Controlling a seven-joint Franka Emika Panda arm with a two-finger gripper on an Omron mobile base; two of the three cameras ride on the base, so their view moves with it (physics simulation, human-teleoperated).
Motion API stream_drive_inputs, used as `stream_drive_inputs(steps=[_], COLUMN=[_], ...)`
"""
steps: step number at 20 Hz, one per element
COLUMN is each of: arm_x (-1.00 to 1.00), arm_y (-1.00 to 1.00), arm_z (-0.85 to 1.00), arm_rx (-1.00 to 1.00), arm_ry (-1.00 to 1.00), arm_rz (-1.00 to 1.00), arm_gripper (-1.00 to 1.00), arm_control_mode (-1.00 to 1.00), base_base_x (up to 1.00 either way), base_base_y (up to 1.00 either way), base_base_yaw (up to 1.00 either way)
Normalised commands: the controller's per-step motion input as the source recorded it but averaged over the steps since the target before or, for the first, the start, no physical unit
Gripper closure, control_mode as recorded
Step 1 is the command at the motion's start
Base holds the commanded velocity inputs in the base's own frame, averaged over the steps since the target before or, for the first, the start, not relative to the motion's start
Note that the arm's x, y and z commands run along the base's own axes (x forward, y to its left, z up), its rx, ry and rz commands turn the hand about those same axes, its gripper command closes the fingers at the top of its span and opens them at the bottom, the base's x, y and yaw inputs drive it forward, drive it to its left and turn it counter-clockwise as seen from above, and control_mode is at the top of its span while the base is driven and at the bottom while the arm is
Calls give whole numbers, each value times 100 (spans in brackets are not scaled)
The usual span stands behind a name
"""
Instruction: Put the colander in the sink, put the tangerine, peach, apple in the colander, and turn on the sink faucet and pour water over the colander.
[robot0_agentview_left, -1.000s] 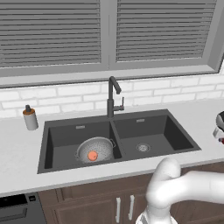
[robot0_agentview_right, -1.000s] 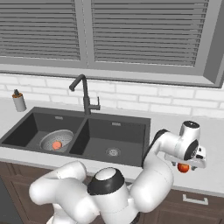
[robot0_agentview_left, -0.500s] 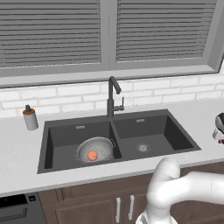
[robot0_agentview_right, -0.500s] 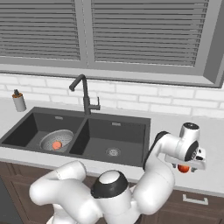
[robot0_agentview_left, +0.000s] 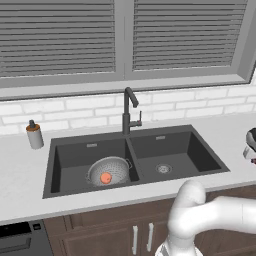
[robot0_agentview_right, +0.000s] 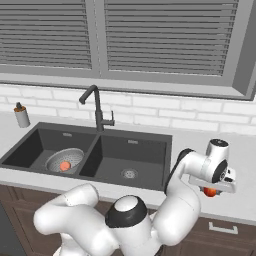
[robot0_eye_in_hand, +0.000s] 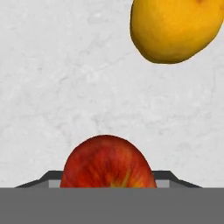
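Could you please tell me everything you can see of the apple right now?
The apple is round and deep red with yellow-orange streaks and a glossy skin. It sits on the pale speckled counter, right of the sink, directly under the end effector, whose dark parts flank it on both sides low in the hand view. Whether they touch it cannot be told. A yellow-orange fruit lies apart from it.

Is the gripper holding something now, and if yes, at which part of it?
It cannot be told. The gripper is around the apple on the counter, but its fingertips are hidden, so a closed hold is not visible.
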Motion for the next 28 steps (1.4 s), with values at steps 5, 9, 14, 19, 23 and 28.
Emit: stream_drive_inputs(steps=[5,9,14,19,23,28], arm_x=[-16,-39,-44,-43,-42,-29], arm_y=[3,28,36,72,84,85], arm_z=[26,42,39,13,5,11], arm_rx=[0,0,0,0,0,0], arm_ry=[0,0,0,0,0,0], arm_rz=[-4,0,0,-2,0,0], arm_gripper=[100,100,100,100,100,100], arm_control_mode=[-100,-100,-100,-100,-100,-100], base_base_x=[0,0,0,0,0,0], base_base_y=[0,0,0,0,0,0], base_base_yaw=[0,0,0,0,0,0])
